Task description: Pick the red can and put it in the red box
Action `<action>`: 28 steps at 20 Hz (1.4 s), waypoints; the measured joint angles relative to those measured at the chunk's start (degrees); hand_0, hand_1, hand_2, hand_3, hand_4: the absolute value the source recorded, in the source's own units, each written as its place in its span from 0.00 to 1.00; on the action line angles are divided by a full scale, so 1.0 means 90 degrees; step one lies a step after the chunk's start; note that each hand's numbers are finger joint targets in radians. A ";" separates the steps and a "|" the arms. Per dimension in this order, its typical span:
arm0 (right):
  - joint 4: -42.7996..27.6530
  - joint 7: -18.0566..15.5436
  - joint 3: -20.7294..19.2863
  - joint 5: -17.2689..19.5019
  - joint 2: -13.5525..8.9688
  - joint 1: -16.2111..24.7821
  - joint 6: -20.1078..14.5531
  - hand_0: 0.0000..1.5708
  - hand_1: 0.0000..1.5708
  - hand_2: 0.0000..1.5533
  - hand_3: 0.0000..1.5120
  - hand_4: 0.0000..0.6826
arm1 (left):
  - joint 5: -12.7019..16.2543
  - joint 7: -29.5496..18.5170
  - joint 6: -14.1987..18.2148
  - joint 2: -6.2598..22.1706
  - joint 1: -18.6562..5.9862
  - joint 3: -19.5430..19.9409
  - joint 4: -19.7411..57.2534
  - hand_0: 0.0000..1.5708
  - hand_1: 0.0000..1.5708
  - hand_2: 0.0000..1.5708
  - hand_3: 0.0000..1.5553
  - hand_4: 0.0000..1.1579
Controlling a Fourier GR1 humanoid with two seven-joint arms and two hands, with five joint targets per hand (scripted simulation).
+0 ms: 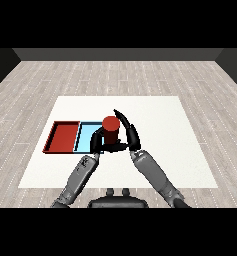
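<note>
A red can [110, 129] stood upright over the right edge of the light blue tray [85, 136], caught between the robot's two black hands above the white table [160, 125]. The right hand [130, 133] curved round the can's right side, its fingers arching up past the can's flat top and its thumb reaching under towards the base — a curled hold on the can. The left hand [97, 141] sat low at the can's left, just beside its lower half and over the blue tray's right end; whether its fingers were closed or merely lying against the can could not be told from the head view, since the dark shapes of both hands ran together beneath the can.

The red tray [63, 137] lay to the left, touching the light blue tray along their shared wall, and the can was not in it. Both trays sat side by side in the left half of the table. The two grey forearms [152, 172] came up from the lower edge of the view and met near the middle, the left one shorter and lower, the right one longer and slanting in from the lower right — beyond the table, a pale wood-plank floor [115, 75] ran back to a dark wall
</note>
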 measured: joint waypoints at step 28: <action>-0.1449 -0.1879 -0.2727 -0.1925 -0.1063 0.3773 0.1316 0.00 0.00 0.00 0.00 0.00 | -0.0256 0.0267 -0.0779 0.2336 -0.0024 0.2695 0.1748 1.00 1.00 1.00 0.96 0.93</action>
